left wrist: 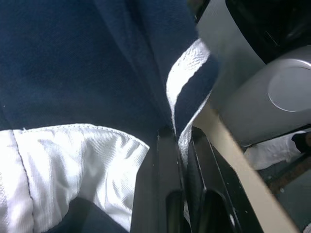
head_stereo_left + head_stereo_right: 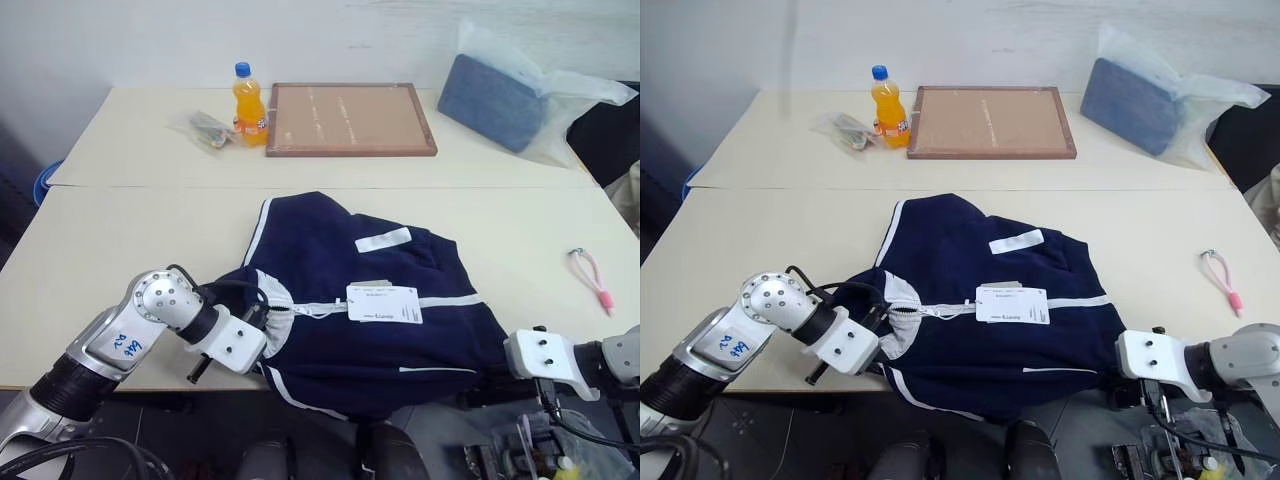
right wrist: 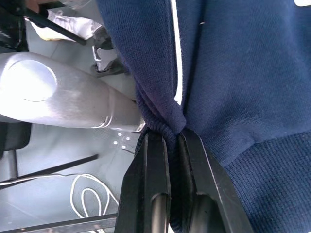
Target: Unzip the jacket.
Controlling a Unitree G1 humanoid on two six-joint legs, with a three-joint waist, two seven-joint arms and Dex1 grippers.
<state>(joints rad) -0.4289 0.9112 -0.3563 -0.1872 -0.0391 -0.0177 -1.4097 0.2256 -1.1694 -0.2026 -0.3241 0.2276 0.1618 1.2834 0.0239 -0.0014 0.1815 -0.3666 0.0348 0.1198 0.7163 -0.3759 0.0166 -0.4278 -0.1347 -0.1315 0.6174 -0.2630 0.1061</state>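
Observation:
The navy jacket lies bunched on the near table, partly over the front edge, with its white zipper running sideways from the collar toward a paper tag. My left gripper is shut on the jacket's collar end, pinching a fold of navy cloth with white trim. It sits at the jacket's left side. My right gripper is shut on the ribbed navy hem at the jacket's right end, past the table's front edge. The cloth between them hangs slightly slack.
On the far table stand an orange drink bottle, a wood-framed board, a small wrapped packet and a light-blue folded cloth in a clear bag. A pink loop lies at the right of the near table.

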